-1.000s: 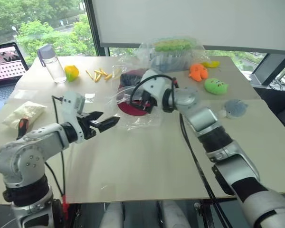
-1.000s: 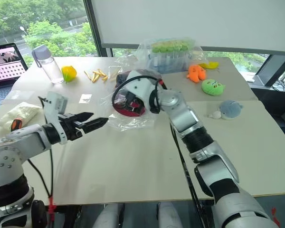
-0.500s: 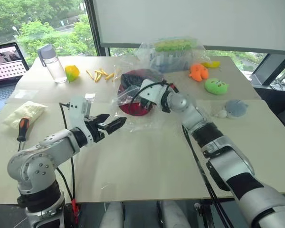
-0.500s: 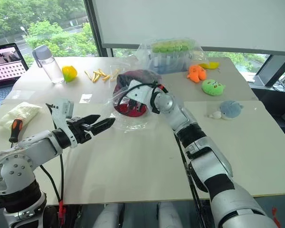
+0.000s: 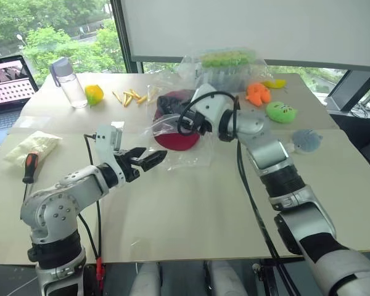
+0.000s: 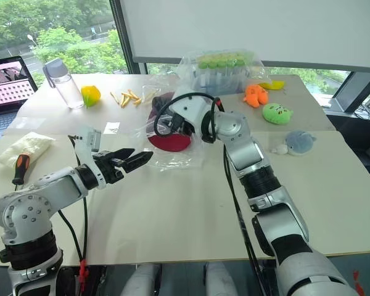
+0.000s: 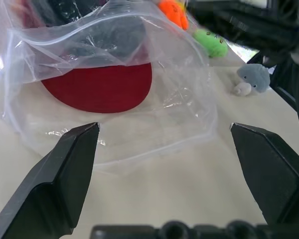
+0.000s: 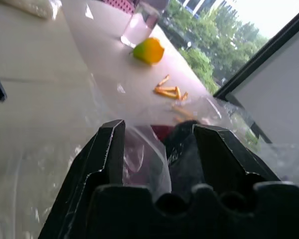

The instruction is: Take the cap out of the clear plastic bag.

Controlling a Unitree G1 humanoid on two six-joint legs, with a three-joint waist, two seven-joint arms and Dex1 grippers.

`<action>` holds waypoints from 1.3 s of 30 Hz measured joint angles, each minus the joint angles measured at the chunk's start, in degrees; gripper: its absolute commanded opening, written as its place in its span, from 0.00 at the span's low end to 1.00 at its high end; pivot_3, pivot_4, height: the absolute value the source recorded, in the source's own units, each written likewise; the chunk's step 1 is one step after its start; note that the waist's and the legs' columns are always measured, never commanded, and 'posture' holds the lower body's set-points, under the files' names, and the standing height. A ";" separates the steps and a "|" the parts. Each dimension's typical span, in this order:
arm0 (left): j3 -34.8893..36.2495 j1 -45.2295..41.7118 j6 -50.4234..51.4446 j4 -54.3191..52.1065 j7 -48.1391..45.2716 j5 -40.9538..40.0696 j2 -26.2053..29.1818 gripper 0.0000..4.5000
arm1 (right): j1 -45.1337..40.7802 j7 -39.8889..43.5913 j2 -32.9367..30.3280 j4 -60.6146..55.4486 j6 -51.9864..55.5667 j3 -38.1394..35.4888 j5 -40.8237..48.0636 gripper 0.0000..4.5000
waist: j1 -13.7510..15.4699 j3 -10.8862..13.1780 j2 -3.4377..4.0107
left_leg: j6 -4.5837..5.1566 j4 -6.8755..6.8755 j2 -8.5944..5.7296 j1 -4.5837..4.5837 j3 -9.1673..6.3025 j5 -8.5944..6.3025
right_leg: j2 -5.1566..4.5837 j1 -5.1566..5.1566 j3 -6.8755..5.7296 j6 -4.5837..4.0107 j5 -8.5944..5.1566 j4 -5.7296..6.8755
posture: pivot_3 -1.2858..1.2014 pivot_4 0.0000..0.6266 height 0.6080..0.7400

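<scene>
**Pin the bag, then pull the cap**

Right gripper point(image 8: 157, 149) fingers half-spread around bag film and dark lining; left gripper point(image 7: 164, 144) spread wide, empty. Cap point(image 5: 176, 128) sits inside the clear plastic bag point(image 7: 114, 94) — you clamp its near edge first, then pull out.

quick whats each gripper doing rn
left gripper: open, holding nothing, facing the clear plastic bag.
right gripper: partly open around a fold of the bag; grip cannot be told.

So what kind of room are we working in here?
Probably an office or lab upstairs: a big table by large windows over treetops, a laptop at its edge, plus a pull-down blind.
</scene>
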 measured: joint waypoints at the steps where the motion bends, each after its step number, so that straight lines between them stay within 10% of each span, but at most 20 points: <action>1: -0.23 -0.14 -0.11 0.33 -0.21 -0.09 0.04 1.00 | 0.32 -0.71 0.00 0.32 0.00 0.76 -1.27 0.58 | -0.11 0.00 0.00 | 0.00 -0.01 0.00 -0.02 0.00 0.00 | 0.00 -0.02 0.01 0.00 0.00 0.01 | 0.52 0.24 1.00; 14: 3.23 -0.46 -2.40 4.01 -1.82 -1.99 8.24 1.00 | -0.78 -7.40 -0.34 15.13 -4.37 1.26 -8.32 0.58 | -0.73 0.00 0.00 | 0.00 -0.03 0.00 -0.01 0.00 0.00 | 0.00 0.00 0.01 0.00 0.00 0.00 | 0.52 0.24 1.00; 21: 5.87 0.68 -3.37 1.87 -5.85 -5.32 14.77 1.00 | -2.34 -7.46 1.43 18.27 -5.48 0.55 -7.60 0.04 | -0.85 0.01 -0.02 | 0.00 -0.05 0.00 -0.02 0.00 0.00 | 0.00 -0.01 0.00 0.00 0.00 -0.02 | 0.52 0.24 1.00; 26: 6.35 5.86 -4.72 0.88 -9.21 -6.80 16.46 1.00 | -2.33 -5.90 2.11 15.36 -4.90 -2.82 -3.77 0.00 | -0.84 0.03 0.01 | 0.00 -0.08 0.02 -0.02 0.00 0.00 | 0.01 -0.03 0.01 -0.01 0.00 -0.02 | 0.52 0.24 1.00; 39: 5.99 0.46 -10.96 15.52 15.72 -15.46 -17.35 1.00 | -1.07 -4.01 3.87 2.11 1.83 -4.67 -0.91 0.00 | 0.66 -0.02 -0.05 | 0.01 0.04 -0.01 -0.06 0.00 0.01 | -0.02 0.03 0.00 0.01 0.07 -0.08 | 0.52 0.24 1.00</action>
